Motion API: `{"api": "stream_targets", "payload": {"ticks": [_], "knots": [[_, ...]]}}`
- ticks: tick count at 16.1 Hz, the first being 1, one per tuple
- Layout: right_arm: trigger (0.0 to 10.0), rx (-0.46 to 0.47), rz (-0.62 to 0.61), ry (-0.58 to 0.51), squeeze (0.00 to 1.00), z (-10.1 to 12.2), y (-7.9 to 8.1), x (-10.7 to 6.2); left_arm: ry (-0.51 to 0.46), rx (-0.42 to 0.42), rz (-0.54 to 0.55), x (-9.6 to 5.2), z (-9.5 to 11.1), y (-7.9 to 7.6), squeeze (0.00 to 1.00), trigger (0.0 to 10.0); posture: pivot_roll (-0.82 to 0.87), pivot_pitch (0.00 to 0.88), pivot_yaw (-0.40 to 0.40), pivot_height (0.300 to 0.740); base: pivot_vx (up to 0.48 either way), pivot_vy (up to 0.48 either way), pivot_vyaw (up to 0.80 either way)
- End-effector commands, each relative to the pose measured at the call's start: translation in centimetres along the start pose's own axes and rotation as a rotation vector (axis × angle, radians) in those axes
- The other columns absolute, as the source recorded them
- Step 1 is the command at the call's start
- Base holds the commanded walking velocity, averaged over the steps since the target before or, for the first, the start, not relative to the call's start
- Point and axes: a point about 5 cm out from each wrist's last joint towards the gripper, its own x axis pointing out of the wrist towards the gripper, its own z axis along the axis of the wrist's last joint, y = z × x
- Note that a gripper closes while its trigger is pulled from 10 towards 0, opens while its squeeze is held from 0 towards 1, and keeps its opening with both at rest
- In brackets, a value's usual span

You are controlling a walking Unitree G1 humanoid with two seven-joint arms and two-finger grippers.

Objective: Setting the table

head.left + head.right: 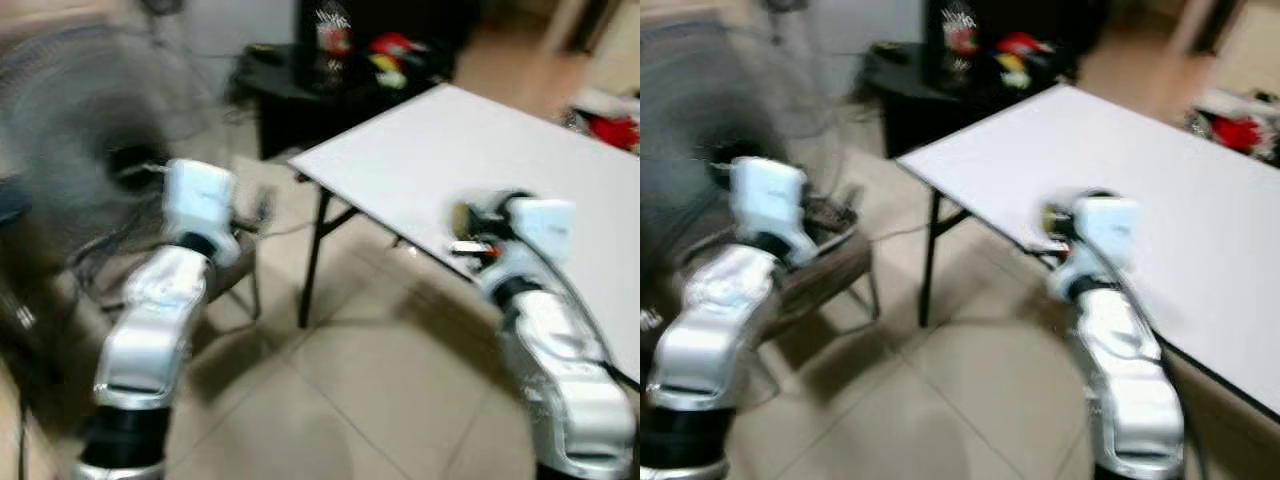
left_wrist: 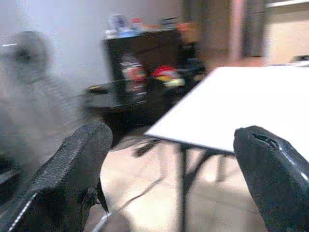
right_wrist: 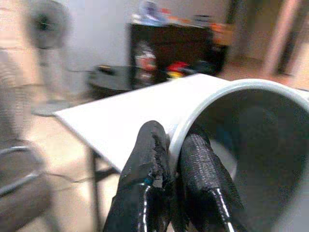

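Note:
A white folding table (image 1: 480,160) stands ahead on my right, its near corner pointing toward me. In the right wrist view my right gripper (image 3: 171,140) is shut on the rim of a pale grey bowl (image 3: 251,125), one finger inside the rim and one outside. The head views are blurred; there the right arm (image 1: 540,300) reaches up to the table's near edge. My left arm (image 1: 160,310) is raised beside the table over the floor. Its gripper (image 2: 178,140) is open, with nothing between the fingers (image 2: 72,164).
A large standing fan (image 1: 70,130) is close on my left. A low black side table (image 1: 300,90) with red and yellow items (image 1: 395,48) stands behind the white table's corner. Something red (image 1: 615,128) lies at the table's far right. Tiled floor (image 1: 380,400) lies below.

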Motion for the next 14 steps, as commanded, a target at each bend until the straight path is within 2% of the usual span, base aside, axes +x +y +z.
{"api": "stream_targets", "payload": {"ticks": [1, 2, 5, 14], "knots": [[10.0, 0.010, 0.036, -0.029, 0.00, 0.54, 0.95, 0.15, -0.005, 0.018, 0.029, -0.08, 0.18, 1.05, 0.00, 10.0, 0.00, 0.000, -0.053, 0.740, 0.330, 0.000, -0.76], [10.0, 0.011, 0.042, -0.032, 0.00, 0.56, 1.04, 0.08, -0.006, 0.018, 0.028, -0.09, 0.18, 1.08, 0.00, 10.0, 0.00, 0.000, -0.046, 0.740, 0.330, 0.000, -0.76], [10.0, 0.008, 0.075, -0.040, 0.00, 0.44, 1.43, -0.21, 0.007, 0.030, 0.029, -0.25, -0.20, 1.32, 0.00, 10.0, 0.00, 0.000, -0.034, 0.740, 0.328, 0.000, 0.00], [10.0, 0.024, 0.095, -0.046, 0.00, 0.45, 1.82, 0.43, 0.012, 0.044, 0.034, -0.22, -0.32, 1.69, 0.00, 10.0, 0.00, 0.000, -0.035, 0.740, 0.328, 0.000, 0.00]]}}
